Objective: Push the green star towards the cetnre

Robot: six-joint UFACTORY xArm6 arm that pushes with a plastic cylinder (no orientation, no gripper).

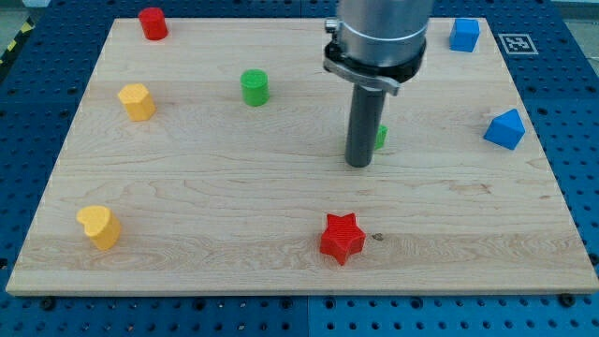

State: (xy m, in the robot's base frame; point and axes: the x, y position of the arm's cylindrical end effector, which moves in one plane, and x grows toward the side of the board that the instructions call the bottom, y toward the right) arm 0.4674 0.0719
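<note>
The green star (pixel 381 137) is almost wholly hidden behind the dark rod; only a small green sliver shows at the rod's right side, right of the board's middle. My tip (pixel 358 164) rests on the wooden board (pixel 281 215), directly in front of and touching or nearly touching the green star. A green cylinder (pixel 255 87) stands to the upper left of the tip. A red star (pixel 342 239) lies below the tip near the view's bottom edge.
A red cylinder (pixel 153 22) at the top left. A yellow block (pixel 137 101) at the left and a yellow heart (pixel 99 227) at the bottom left. A blue cube (pixel 464 35) at the top right and a blue block (pixel 505 129) at the right edge.
</note>
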